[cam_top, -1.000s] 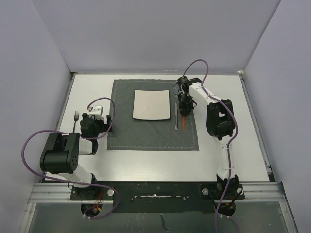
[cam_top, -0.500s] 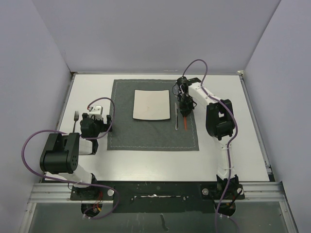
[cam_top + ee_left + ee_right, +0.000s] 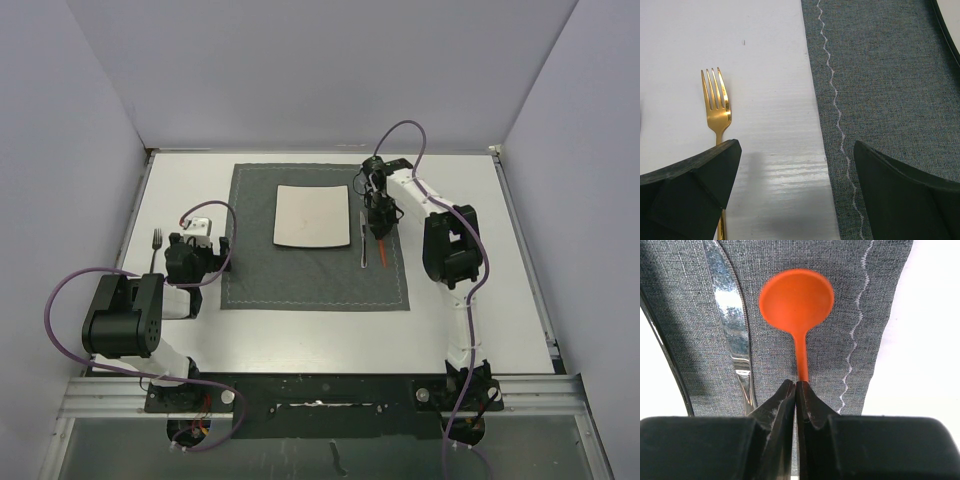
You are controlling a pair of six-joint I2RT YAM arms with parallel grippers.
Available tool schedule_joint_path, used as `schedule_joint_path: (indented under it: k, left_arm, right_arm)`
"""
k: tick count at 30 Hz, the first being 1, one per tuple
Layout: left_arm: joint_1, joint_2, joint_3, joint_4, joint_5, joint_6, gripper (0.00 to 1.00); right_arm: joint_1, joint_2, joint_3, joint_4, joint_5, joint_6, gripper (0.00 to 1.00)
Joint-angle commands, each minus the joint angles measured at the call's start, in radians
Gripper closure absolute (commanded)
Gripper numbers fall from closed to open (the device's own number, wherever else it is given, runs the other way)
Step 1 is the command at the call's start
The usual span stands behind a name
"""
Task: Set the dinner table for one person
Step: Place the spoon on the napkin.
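1. While the right arm reaches forward with its wrist pitched down over the placemat (image 3: 310, 275), the right gripper (image 3: 796, 386) is shut on nothing just above the orange spoon (image 3: 796, 297) handle; bowl just beside the knife (image 3: 730, 320).
2. Left arm folded back near its base; left gripper (image 3: 795, 190) jaws wide apart, empty, low over the dinner table (image 3: 765, 75); gold fork (image 3: 716, 97) beside one finger.
3. Dinner table carries it all; white plate (image 3: 312, 215) on the placemat.

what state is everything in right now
orange spoon: lying on the placemat
right jaws: shut, holding nothing
left jaws: open, holding nothing
knife: lying on the placemat, beside the orange spoon
gold fork: lying on the dinner table, off the placemat
square plate: empty, on the placemat
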State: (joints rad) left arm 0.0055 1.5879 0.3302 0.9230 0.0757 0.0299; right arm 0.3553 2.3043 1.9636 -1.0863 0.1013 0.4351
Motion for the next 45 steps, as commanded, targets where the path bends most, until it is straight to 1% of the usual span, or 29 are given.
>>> schedule_joint_path:
  k: [1, 6, 8, 11, 13, 14, 22, 31, 35, 45]
  left_arm:
    - [0.002, 0.017, 0.026, 0.041, -0.002, -0.01, 0.02]
    - [0.002, 0.017, 0.025, 0.039, -0.002, -0.01, 0.02]
    - [0.002, 0.017, 0.026, 0.04, -0.002, -0.01, 0.02]
    - [0.002, 0.016, 0.026, 0.039, -0.002, -0.01, 0.02]
    - [0.002, 0.017, 0.026, 0.04, -0.002, -0.009, 0.02]
    - [0.002, 0.017, 0.026, 0.04, -0.002, -0.01, 0.02]
    - [0.002, 0.016, 0.026, 0.039, -0.002, -0.01, 0.02]
    - [0.002, 0.017, 0.026, 0.039, -0.002, -0.01, 0.02]
    - [0.002, 0.017, 0.026, 0.039, -0.002, -0.01, 0.02]
    - [0.002, 0.017, 0.026, 0.04, -0.002, -0.01, 0.02]
  right_arm:
    - [0.008, 0.013, 0.041, -0.006, 0.003, 0.012, 0.96]
    - [0.009, 0.012, 0.04, -0.013, 0.001, 0.028, 0.95]
    - [0.01, 0.006, 0.036, -0.011, 0.01, 0.032, 0.9]
    - [0.01, -0.002, 0.031, -0.007, 0.025, 0.033, 0.77]
    - [0.008, -0.003, 0.028, -0.008, 0.029, 0.036, 0.72]
    - [0.01, -0.001, 0.026, -0.009, 0.028, 0.037, 0.72]
    - [0.01, -0.008, -0.009, -0.005, 0.018, 0.053, 0.72]
    - [0.007, -0.026, -0.067, 0.015, 0.005, 0.076, 0.75]
    - [0.008, -0.028, -0.062, 0.013, 0.007, 0.08, 0.81]
    - [0.007, -0.028, -0.051, 0.007, 0.005, 0.091, 0.83]
